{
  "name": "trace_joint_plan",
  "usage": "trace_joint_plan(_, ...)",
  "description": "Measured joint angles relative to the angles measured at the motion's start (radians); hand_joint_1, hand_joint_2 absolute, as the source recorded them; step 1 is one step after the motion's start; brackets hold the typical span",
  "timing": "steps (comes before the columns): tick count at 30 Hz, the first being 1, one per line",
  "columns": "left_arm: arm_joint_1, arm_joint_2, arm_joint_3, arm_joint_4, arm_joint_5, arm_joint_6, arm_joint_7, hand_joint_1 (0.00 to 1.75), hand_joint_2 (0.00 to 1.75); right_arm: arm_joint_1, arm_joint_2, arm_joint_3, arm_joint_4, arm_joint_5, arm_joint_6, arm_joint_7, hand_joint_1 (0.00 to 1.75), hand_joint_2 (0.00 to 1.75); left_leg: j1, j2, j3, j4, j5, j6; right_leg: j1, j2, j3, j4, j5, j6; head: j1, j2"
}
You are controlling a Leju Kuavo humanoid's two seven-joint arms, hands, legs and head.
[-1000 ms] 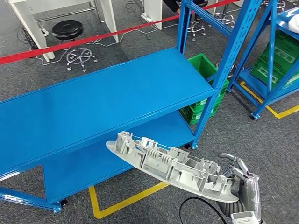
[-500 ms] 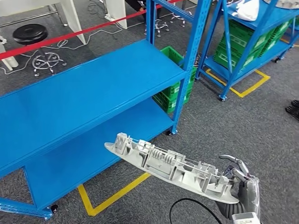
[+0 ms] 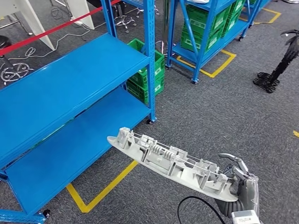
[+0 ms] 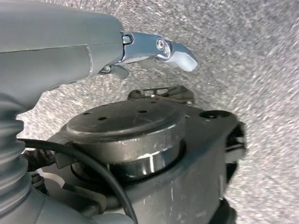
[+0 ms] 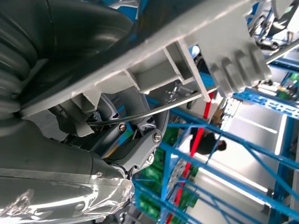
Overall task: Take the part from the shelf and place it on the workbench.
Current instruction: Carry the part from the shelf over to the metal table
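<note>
- Right hand [image 3: 243, 189] grips one end of the long grey part [image 3: 169, 164], held out over carpet beside the blue shelf [image 3: 67, 88].
- Left hand [image 4: 105, 46]: fingers straight, holding nothing.

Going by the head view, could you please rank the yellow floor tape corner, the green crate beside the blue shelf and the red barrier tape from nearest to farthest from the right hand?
1. Yellow floor tape corner, on the carpet to the left of the right hand.
2. Green crate, behind the shelf post.
3. Red barrier tape, far upper left.
</note>
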Motion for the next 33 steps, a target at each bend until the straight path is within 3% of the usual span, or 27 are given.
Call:
trace_joint_plan(2, -0.002, 0.000, 0.000, 0.000, -0.006, -0.001, 0.000, 0.00, 1.75, 0.000, 0.001, 0.002, 0.000, 0.003, -0.008, 0.000, 1.75, 1.75, 0.000, -0.032, 0.093, -0.126, 0.047, 0.010, 0.001, 0.027, -0.032, 0.005, 0.025, 0.005, 0.000, 0.000)
trace_joint_plan(4, -0.004, 0.000, 0.002, 0.001, -0.017, -0.004, 0.000, 0.00, 1.75, 0.001, 0.002, 0.007, 0.000, 0.007, -0.020, 0.000, 1.75, 1.75, 0.003, -0.071, 0.171, -0.251, 0.040, 0.016, 0.002, 0.048, -0.053, 0.009, 0.050, 0.013, 0.000, 0.000)
trace_joint_plan(5, -0.005, 0.000, 0.004, 0.001, -0.024, -0.006, -0.001, 0.00, 1.75, 0.001, 0.002, 0.010, 0.000, 0.008, -0.026, 0.001, 1.75, 1.75, 0.002, -0.079, 0.187, -0.281, 0.032, 0.018, 0.002, 0.057, -0.058, 0.008, 0.062, 0.018, 0.000, 0.000)
trace_joint_plan(7, -0.008, -0.001, 0.012, 0.002, -0.036, -0.010, -0.003, 0.00, 1.75, 0.005, 0.002, 0.014, 0.000, 0.010, -0.039, 0.001, 1.75, 1.75, 0.003, -0.058, 0.179, -0.286, 0.039, 0.025, 0.002, 0.067, -0.069, 0.005, 0.076, 0.028, -0.001, 0.000)
trace_joint_plan(8, -0.009, -0.002, 0.016, 0.003, -0.044, -0.013, -0.006, 0.00, 1.75, 0.006, 0.002, 0.015, 0.000, 0.011, -0.045, 0.002, 1.75, 1.75, 0.004, -0.045, 0.172, -0.286, 0.047, 0.033, 0.002, 0.054, -0.078, 0.015, 0.062, 0.032, 0.000, 0.000)
trace_joint_plan(9, -0.009, -0.002, 0.020, 0.004, -0.050, -0.016, -0.010, 0.00, 1.75, 0.007, 0.002, 0.018, 0.000, 0.012, -0.050, 0.002, 1.75, 1.75, 0.006, -0.031, 0.163, -0.287, 0.055, 0.038, 0.003, 0.032, -0.091, 0.042, 0.028, 0.036, 0.002, 0.000)
trace_joint_plan(11, -0.009, -0.002, 0.025, 0.004, -0.060, -0.019, -0.014, 0.00, 1.75, 0.007, 0.002, 0.023, 0.000, 0.015, -0.056, 0.004, 1.75, 1.75, 0.005, -0.003, 0.143, -0.287, 0.073, 0.044, 0.000, -0.019, -0.123, 0.155, -0.072, 0.046, 0.008, 0.000)
trace_joint_plan(12, -0.009, -0.002, 0.028, 0.004, -0.062, -0.019, -0.015, 0.00, 1.75, 0.007, 0.002, 0.025, 0.000, 0.015, -0.057, 0.004, 1.75, 1.75, 0.004, 0.012, 0.132, -0.286, 0.082, 0.043, -0.004, -0.031, -0.138, 0.227, -0.107, 0.051, 0.009, 0.000)
trace_joint_plan(13, -0.009, -0.002, 0.031, 0.004, -0.064, -0.020, -0.015, 0.00, 1.75, 0.008, 0.002, 0.026, 0.000, 0.016, -0.057, 0.004, 1.75, 1.75, 0.004, 0.029, 0.121, -0.286, 0.091, 0.041, -0.008, -0.037, -0.147, 0.286, -0.117, 0.056, 0.011, 0.000)
trace_joint_plan(14, -0.009, -0.002, 0.035, 0.004, -0.067, -0.020, -0.016, 0.00, 1.75, 0.008, 0.002, 0.028, 0.000, 0.016, -0.058, 0.005, 1.75, 1.75, 0.004, 0.045, 0.111, -0.285, 0.098, 0.039, -0.013, -0.040, -0.143, 0.320, -0.103, 0.061, 0.012, 0.000)
trace_joint_plan(15, -0.010, -0.002, 0.039, 0.004, -0.072, -0.021, -0.018, 0.00, 1.75, 0.008, 0.002, 0.029, 0.000, 0.016, -0.060, 0.006, 1.75, 1.75, 0.004, 0.060, 0.102, -0.285, 0.105, 0.035, -0.018, -0.045, -0.120, 0.316, -0.077, 0.065, 0.012, 0.000)
trace_joint_plan(16, -0.010, -0.002, 0.043, 0.004, -0.080, -0.022, -0.021, 0.00, 1.75, 0.008, 0.002, 0.030, 0.000, 0.016, -0.063, 0.007, 1.75, 1.75, 0.005, 0.073, 0.096, -0.284, 0.110, 0.031, -0.022, -0.055, -0.076, 0.272, -0.053, 0.068, 0.012, 0.000)
trace_joint_plan(17, -0.011, -0.002, 0.047, 0.005, -0.088, -0.022, -0.024, 0.00, 1.75, 0.007, 0.002, 0.032, 0.000, 0.016, -0.067, 0.008, 1.75, 1.75, 0.004, 0.085, 0.091, -0.283, 0.113, 0.026, -0.024, -0.078, -0.012, 0.199, -0.046, 0.072, 0.013, 0.000)
trace_joint_plan(19, -0.013, -0.002, 0.057, 0.006, -0.105, -0.024, -0.032, 0.00, 1.75, 0.003, 0.002, 0.035, 0.000, 0.017, -0.075, 0.010, 1.75, 1.75, 0.001, 0.104, 0.085, -0.274, 0.118, 0.015, -0.022, -0.113, 0.092, 0.057, -0.068, 0.066, 0.013, 0.000)
trace_joint_plan(20, -0.016, -0.001, 0.063, 0.006, -0.112, -0.025, -0.034, 0.00, 1.75, 0.002, 0.002, 0.037, 0.000, 0.017, -0.079, 0.011, 1.75, 1.75, 0.000, 0.114, 0.082, -0.269, 0.120, 0.009, -0.019, -0.118, 0.113, 0.020, -0.083, 0.058, 0.013, 0.000)
trace_joint_plan(22, -0.021, -0.001, 0.073, 0.007, -0.128, -0.029, -0.038, 0.00, 1.75, 0.005, 0.002, 0.039, 0.000, 0.017, -0.088, 0.013, 1.75, 1.75, 0.003, 0.125, 0.078, -0.262, 0.122, -0.004, -0.015, -0.098, 0.103, 0.006, -0.089, 0.037, 0.012, 0.000)
trace_joint_plan(24, -0.023, -0.001, 0.082, 0.009, -0.145, -0.034, -0.044, 0.00, 1.75, 0.009, 0.002, 0.040, -0.001, 0.019, -0.094, 0.015, 1.75, 1.75, 0.009, 0.084, 0.063, -0.228, 0.091, -0.016, -0.015, -0.076, 0.093, 0.006, -0.080, 0.019, 0.011, 0.000)
trace_joint_plan(26, -0.024, -0.001, 0.094, 0.012, -0.162, -0.037, -0.050, 0.00, 1.75, 0.009, 0.002, 0.043, -0.002, 0.020, -0.098, 0.017, 1.75, 1.75, 0.011, 0.026, 0.013, -0.115, 0.018, -0.021, -0.012, -0.053, 0.081, 0.005, -0.069, 0.005, 0.007, 0.000)
trace_joint_plan(28, -0.026, -0.001, 0.106, 0.015, -0.177, -0.036, -0.054, 0.00, 1.75, 0.010, 0.002, 0.047, -0.002, 0.019, -0.101, 0.018, 1.75, 1.75, 0.010, 0.009, -0.043, 0.009, -0.029, -0.017, -0.007, -0.027, 0.069, 0.006, -0.062, -0.002, 0.005, 0.000)
trace_joint_plan(29, -0.028, -0.001, 0.111, 0.017, -0.186, -0.036, -0.057, 0.00, 1.75, 0.012, 0.002, 0.047, -0.002, 0.019, -0.102, 0.019, 1.75, 1.75, 0.010, 0.006, -0.053, 0.031, -0.024, -0.013, -0.004, -0.012, 0.065, 0.006, -0.060, -0.003, 0.005, 0.000)
trace_joint_plan(30, -0.031, -0.001, 0.116, 0.019, -0.195, -0.035, -0.061, 0.00, 1.75, 0.014, 0.002, 0.048, -0.003, 0.019, -0.103, 0.019, 1.75, 1.75, 0.009, 0.004, -0.045, 0.016, 0.000, -0.009, -0.002, 0.002, 0.064, 0.006, -0.058, -0.003, 0.005, 0.000)
trace_joint_plan(31, -0.033, -0.001, 0.122, 0.020, -0.204, -0.034, -0.065, 0.00, 1.75, 0.015, 0.002, 0.048, -0.003, 0.019, -0.104, 0.019, 1.75, 1.75, 0.008, -0.003, -0.021, -0.034, 0.037, -0.003, -0.001, 0.017, 0.063, 0.006, -0.057, -0.002, 0.006, 0.000)
trace_joint_plan(33, -0.036, 0.000, 0.133, 0.023, -0.222, -0.034, -0.073, 0.00, 1.75, 0.017, 0.002, 0.049, -0.003, 0.019, -0.106, 0.019, 1.75, 1.75, 0.008, -0.045, 0.048, -0.167, 0.097, 0.009, 0.000, 0.045, 0.060, 0.007, -0.057, 0.001, 0.006, 0.000)
